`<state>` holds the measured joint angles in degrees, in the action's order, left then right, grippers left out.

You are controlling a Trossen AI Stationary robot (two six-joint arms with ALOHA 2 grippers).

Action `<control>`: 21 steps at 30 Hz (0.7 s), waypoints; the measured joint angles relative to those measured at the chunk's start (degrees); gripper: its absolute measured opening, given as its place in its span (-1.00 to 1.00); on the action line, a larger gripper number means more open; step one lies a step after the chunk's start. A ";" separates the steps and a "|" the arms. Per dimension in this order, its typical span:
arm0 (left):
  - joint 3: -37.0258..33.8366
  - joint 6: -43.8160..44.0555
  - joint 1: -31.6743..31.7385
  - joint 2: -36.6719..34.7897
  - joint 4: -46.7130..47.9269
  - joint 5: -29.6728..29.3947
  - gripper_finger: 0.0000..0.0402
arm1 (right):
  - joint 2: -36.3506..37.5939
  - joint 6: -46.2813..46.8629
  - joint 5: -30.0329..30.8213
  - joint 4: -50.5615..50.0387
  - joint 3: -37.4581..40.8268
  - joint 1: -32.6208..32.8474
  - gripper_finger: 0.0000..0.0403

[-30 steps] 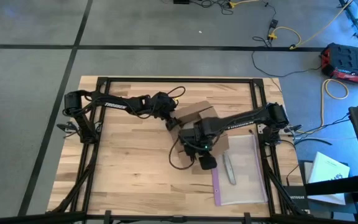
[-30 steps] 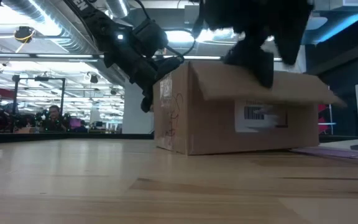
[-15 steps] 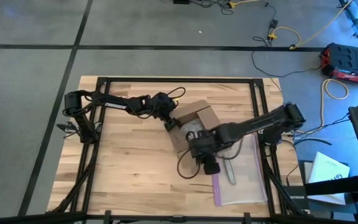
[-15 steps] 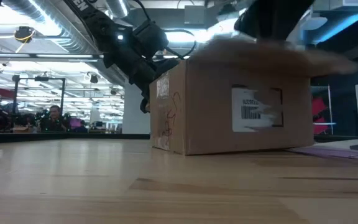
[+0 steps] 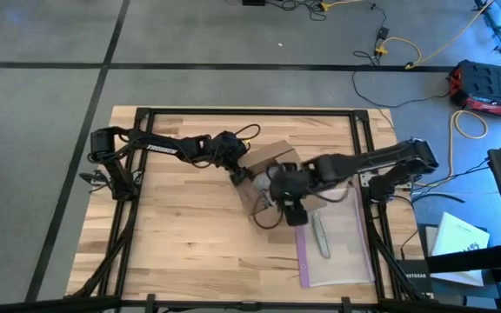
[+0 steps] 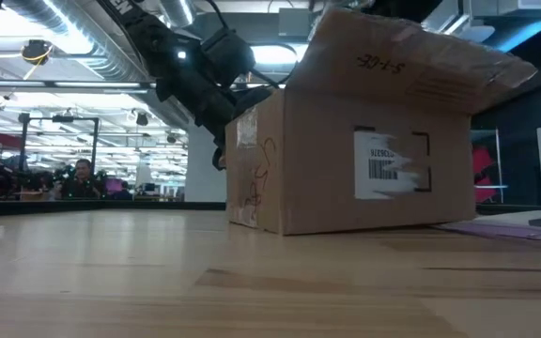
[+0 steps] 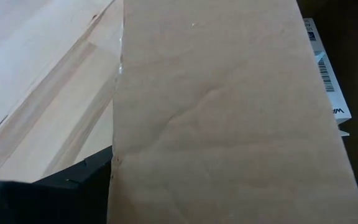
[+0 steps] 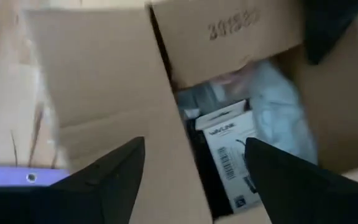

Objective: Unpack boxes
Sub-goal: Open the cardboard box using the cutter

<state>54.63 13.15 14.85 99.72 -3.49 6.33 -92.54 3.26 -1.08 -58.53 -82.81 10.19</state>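
One cardboard box [image 5: 268, 169] (flaps up) under right end effector [image 5: 295, 211], fingers spread, empty; left end effector [image 5: 238, 173] grasps its side.

The high view looks straight down from well above, taking in the whole desk [image 5: 172, 226], both arms and the grey floor around. The low view sits at desk-top height, facing level across the wood into the room behind, with the box [image 6: 364, 155] close and large. The left wrist view is pressed right up to a cardboard face, a strip of desk beside it. The right wrist view looks down from near into the open box between its own dark fingers [image 8: 110, 180]. All four views share the box.
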 joint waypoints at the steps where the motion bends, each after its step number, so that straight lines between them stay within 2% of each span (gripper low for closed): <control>1: 0.00 0.00 -0.06 0.00 0.00 -0.17 0.63 | -0.74 -0.32 -2.87 -0.34 0.03 -1.03 0.33; 3: 0.00 -0.04 -0.13 -0.02 -0.06 -0.43 0.63 | -1.74 -0.63 -7.97 -1.00 0.03 -2.45 0.33; 7: 0.00 -0.05 -0.13 -0.02 -0.15 -0.55 0.63 | -3.43 -3.74 -8.18 -1.40 1.15 -2.88 0.33; 11: 0.00 -0.07 -0.20 -0.02 -0.19 -0.57 0.63 | -4.89 -5.09 -12.47 1.40 6.00 -4.18 0.33; 15: 0.02 -0.09 -0.23 -0.02 -0.20 -0.59 0.63 | -5.20 -5.79 -12.21 4.01 10.52 -4.35 0.30; 18: 0.02 -0.12 -0.22 -0.02 -0.20 -0.59 0.63 | -4.70 -6.59 -10.83 5.12 11.24 -4.11 0.10; 21: 0.02 -0.23 -0.20 -0.06 -0.10 -0.67 0.63 | -4.47 -6.67 -10.84 6.62 11.31 -4.17 -0.25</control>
<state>54.65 12.91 14.65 99.66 -3.58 5.65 -97.01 -3.41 -11.92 -51.91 -71.50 6.02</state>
